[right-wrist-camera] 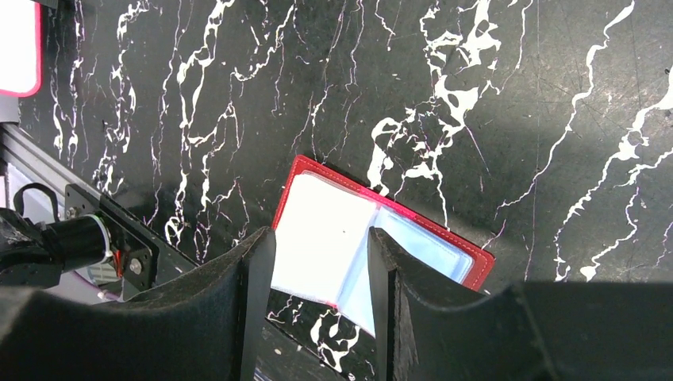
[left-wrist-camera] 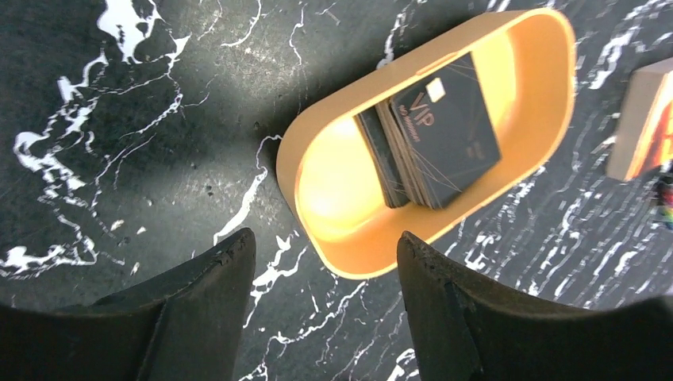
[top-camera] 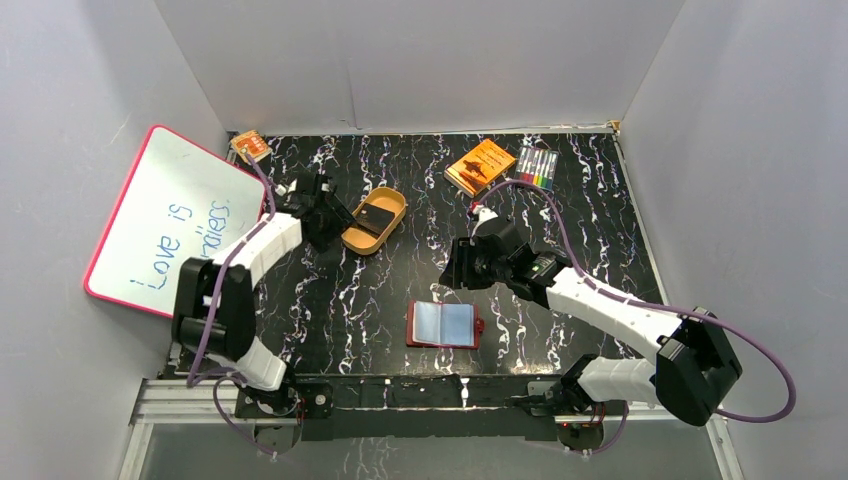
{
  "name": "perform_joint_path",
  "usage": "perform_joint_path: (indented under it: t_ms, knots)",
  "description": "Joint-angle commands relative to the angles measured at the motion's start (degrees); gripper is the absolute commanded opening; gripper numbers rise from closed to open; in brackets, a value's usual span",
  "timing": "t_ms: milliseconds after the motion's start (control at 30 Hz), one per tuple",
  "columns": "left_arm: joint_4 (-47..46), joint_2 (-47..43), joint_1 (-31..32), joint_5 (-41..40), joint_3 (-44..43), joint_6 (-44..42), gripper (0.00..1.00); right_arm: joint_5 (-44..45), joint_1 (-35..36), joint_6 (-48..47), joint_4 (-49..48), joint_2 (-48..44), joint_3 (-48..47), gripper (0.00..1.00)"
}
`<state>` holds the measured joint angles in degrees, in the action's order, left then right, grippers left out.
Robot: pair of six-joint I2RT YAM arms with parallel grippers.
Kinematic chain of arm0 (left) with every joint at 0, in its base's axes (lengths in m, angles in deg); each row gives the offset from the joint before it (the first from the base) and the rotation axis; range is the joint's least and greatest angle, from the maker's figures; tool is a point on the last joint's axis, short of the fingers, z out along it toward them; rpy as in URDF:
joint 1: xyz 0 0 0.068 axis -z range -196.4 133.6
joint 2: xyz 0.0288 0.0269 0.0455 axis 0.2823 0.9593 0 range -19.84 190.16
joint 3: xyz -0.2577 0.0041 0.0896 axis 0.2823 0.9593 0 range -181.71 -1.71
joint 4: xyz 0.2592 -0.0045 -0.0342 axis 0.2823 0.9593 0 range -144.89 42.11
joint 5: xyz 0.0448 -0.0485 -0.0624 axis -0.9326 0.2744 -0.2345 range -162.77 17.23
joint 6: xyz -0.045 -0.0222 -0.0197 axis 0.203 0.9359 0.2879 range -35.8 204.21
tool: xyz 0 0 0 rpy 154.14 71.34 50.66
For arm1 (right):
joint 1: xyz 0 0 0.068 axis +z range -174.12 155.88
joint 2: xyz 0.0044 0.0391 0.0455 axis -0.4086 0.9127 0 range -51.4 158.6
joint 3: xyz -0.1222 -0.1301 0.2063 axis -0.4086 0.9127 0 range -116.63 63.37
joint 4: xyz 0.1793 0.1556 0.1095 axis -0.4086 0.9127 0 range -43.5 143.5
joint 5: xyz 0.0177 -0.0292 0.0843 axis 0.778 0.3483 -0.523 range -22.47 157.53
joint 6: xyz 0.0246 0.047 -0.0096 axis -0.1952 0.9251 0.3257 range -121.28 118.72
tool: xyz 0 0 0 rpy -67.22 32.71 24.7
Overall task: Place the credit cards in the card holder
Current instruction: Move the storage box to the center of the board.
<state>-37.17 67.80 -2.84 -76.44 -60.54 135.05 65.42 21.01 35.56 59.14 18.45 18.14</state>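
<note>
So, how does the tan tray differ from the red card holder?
The tan tray is oval with raised walls; the card holder is a flat rectangle, lying open. The tray holds the stacked credit cards; the card holder's pockets look empty. The tray sits farther back than the card holder. Both rest on the marbled table.

arms (top-camera: 262,243): white shells, black joints | cables (top-camera: 785,375): purple | gripper fingers (left-wrist-camera: 198,317): black

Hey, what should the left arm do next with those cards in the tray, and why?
Probably ease the left gripper forward and down onto the credit cards. Its jaws are open and empty, just short of the stack lying in the tan tray, and the card holder already lies open, ready to take one.
</note>
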Motion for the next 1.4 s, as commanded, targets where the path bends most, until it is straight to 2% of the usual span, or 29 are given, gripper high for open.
perform_joint_path:
  t_ms: [0, 200, 367, 567, 600, 667, 900, 1000, 1100, 1233, 1367]
  knots:
    - [3.1, 4.7, -0.3, 1.8, -3.2, -1.3, 0.62, 0.5, 0.1, -1.4, -0.6, -1.9, -2.8, 0.54]
    - [1.5, 8.4, -0.3, 3.7, -3.0, -3.6, 0.57, 0.8, 0.1, -1.3, 0.8, -3.7, -3.2, 0.54]
    - [1.4, 8.6, -0.3, 6.3, -2.3, -5.9, 0.47, 0.9, 0.1, -1.2, 2.2, -5.0, -3.2, 0.54]
    - [1.0, 7.7, -0.2, 8.7, 0.4, -8.7, 0.25, 1.6, 0.1, -1.1, 3.4, -7.0, -1.7, 0.54]
    - [1.1, 7.6, 0.1, 10.0, 1.3, -10.7, 0.17, 1.8, 0.1, -0.7, 4.3, -8.1, -1.1, 0.54]
    - [1.3, 7.1, 0.4, 11.2, 2.1, -12.5, 0.09, 1.8, 0.1, -0.4, 6.3, -10.0, -0.6, 0.54]
    - [2.2, 4.1, 6.7, 15.3, 3.8, -14.6, 0.04, 5.1, 0.1, 0.4, 8.6, -13.9, 2.9, 0.54]
    - [1.1, 1.6, 10.3, 15.7, 5.2, -12.9, 0.01, 2.6, 0.1, 2.1, 3.2, -10.1, 3.5, 0.54]
    - [1.1, 1.8, 10.4, 16.9, 4.6, -14.3, 0.01, 2.5, 0.1, 2.4, 0.7, -8.3, 3.0, 0.54]
    - [1.1, 1.8, 10.4, 17.5, 4.1, -15.0, 0.02, 2.5, -0.3, 2.7, -3.2, -5.4, 2.4, 0.66]
    - [1.0, 1.0, 10.4, 17.4, 3.8, -14.6, 0.08, -0.3, -2.9, 3.5, -6.0, -0.3, 0.5, 0.69]
